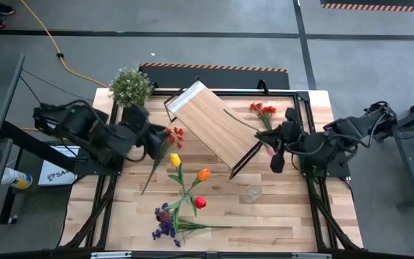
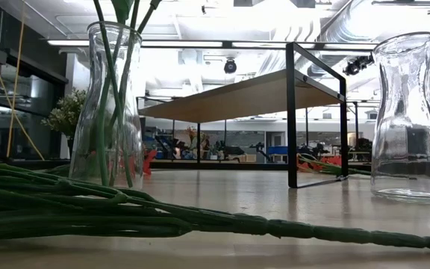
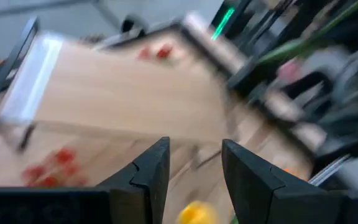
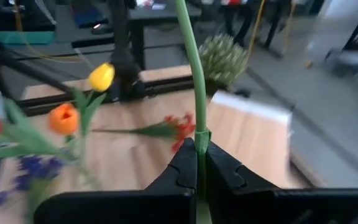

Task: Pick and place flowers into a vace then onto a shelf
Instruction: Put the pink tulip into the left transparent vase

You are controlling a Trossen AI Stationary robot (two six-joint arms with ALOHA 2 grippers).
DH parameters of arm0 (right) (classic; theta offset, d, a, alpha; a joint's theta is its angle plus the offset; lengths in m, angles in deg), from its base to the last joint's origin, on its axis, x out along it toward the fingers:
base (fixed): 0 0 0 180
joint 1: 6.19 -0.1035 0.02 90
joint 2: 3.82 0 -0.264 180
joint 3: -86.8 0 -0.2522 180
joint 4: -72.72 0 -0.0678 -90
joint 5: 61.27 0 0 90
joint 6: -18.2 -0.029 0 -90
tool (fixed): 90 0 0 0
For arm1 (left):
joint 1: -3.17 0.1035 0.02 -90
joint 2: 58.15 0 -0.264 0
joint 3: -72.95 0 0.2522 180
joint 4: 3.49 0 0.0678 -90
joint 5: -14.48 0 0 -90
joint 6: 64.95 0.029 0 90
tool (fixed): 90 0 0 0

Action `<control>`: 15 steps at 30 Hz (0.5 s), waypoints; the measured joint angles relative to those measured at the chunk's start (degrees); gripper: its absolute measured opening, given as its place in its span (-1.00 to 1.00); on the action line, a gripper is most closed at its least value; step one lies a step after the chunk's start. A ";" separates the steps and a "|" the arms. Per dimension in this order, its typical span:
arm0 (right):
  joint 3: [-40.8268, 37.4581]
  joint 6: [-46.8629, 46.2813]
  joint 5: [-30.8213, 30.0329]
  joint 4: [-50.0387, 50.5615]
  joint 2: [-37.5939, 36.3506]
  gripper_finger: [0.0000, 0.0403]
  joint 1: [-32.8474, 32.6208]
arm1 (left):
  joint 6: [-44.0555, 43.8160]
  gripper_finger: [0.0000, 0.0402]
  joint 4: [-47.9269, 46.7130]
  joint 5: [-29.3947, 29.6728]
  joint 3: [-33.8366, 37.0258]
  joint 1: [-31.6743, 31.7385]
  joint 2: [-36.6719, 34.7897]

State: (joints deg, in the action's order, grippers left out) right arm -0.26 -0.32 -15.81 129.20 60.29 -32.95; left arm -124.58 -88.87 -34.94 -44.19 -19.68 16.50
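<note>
My right gripper [image 4: 199, 149] [image 1: 273, 138] is at the table's right, beside the shelf [image 1: 210, 126], shut on a long green stem [image 1: 243, 120]; a pink bloom [image 1: 270, 150] shows next to the gripper. My left gripper [image 3: 194, 155] [image 1: 161, 138] hangs open and empty at the left, above a red spray [image 1: 172, 134] lying on the table. Yellow [image 1: 175, 160], orange [image 1: 204, 174] and red [image 1: 200, 203] tulips stand with their stems in a glass vase [image 2: 114, 112]. An empty vase [image 1: 251, 193] stands near the shelf's leg. A purple spray [image 1: 165, 224] lies by the near edge. My right gripper pinches the green stem [image 4: 198, 132] between its two shut fingers. The stem runs on past the fingertips, up and out toward the far left, over the shelf's right end. The flower is lifted clear of the table.
The shelf [image 2: 237, 93] stands on its black frame, slanted across the table's middle. A bushy potted plant [image 1: 130, 86] sits at the far left corner. A second red spray [image 1: 263, 110] lies at the far right. Loose stems [image 2: 125, 217] lie along the near edge.
</note>
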 joint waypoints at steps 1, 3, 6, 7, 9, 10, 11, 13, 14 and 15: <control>0.00 2.87 -0.82 -1.15 0.00 -0.99 0.49 | 1.07 -0.11 1.30 0.58 -1.12 0.02 0.00; 0.00 8.93 -2.72 -4.39 0.00 -0.99 1.22 | 3.64 -0.11 3.84 0.93 -3.35 0.02 0.00; -0.02 19.38 -5.43 -10.24 0.08 -0.99 2.01 | 7.78 -0.11 9.85 1.07 -5.01 0.02 -0.03; -0.02 23.12 -6.40 -12.40 0.31 -0.99 2.07 | 8.95 -0.11 12.24 1.13 -5.06 0.02 -0.03; -0.02 30.83 -8.56 -16.80 0.72 -0.99 2.05 | 10.56 -0.11 15.89 1.07 -5.04 0.02 0.09; -0.02 34.44 -9.56 -18.97 1.13 -0.99 2.05 | 11.10 -0.11 17.33 0.84 -5.04 0.00 0.13; -0.02 37.85 -10.47 -20.91 1.46 -0.99 2.05 | 11.43 -0.11 18.59 0.48 -5.04 0.00 0.13; -0.02 44.66 -11.77 -24.13 2.40 -0.98 2.05 | 11.34 -0.11 20.11 -0.13 -5.04 0.00 0.07; -0.02 47.71 -12.46 -25.36 2.90 -0.98 2.05 | 11.35 -0.11 20.66 -0.67 -5.04 0.00 0.04; -0.02 50.58 -13.22 -26.41 3.50 -0.99 2.05 | 11.32 -0.11 21.39 -1.23 -5.04 0.00 0.04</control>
State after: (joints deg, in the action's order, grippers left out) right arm -0.28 50.26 -29.03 102.79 63.80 -30.90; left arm -113.26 -67.47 -36.17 -49.23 -19.68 16.54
